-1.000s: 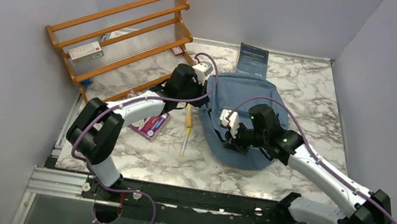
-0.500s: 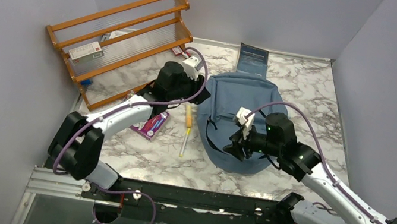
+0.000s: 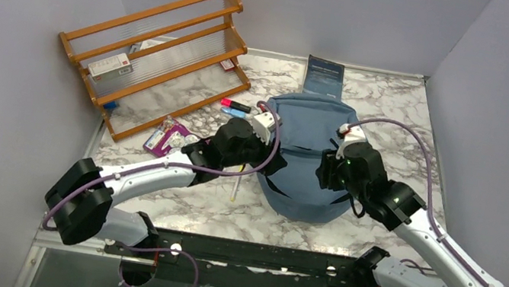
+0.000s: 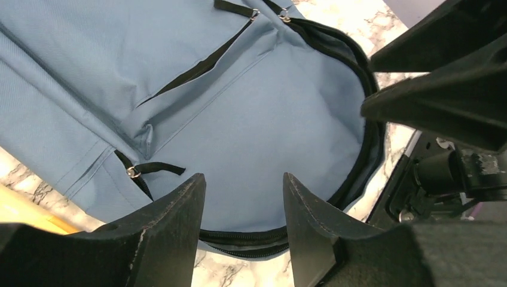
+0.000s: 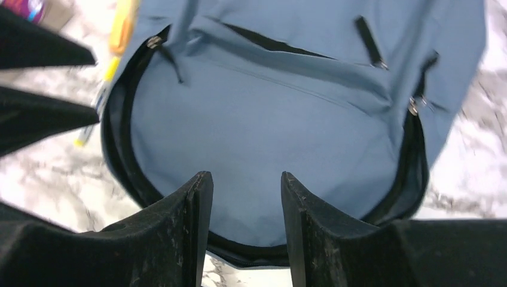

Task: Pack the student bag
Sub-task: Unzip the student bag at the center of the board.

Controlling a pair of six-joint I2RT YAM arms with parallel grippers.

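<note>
Beneath left fingers (image 4: 170, 230) and right fingers (image 5: 179, 233), both parted, empty: student bag (image 4: 251, 125) flat.

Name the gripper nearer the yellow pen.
Left. The left gripper hovers over the backpack's left edge beside the yellow pen; the right gripper is over its right side.

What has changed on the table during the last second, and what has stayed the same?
The left gripper swung from the student bag's far left corner toward the near side and now hangs open at its left edge. The right gripper shifted a little rightward over the bag, open, holding nothing. The bag, the wooden rack and the dark book stayed roughly in place.
</note>
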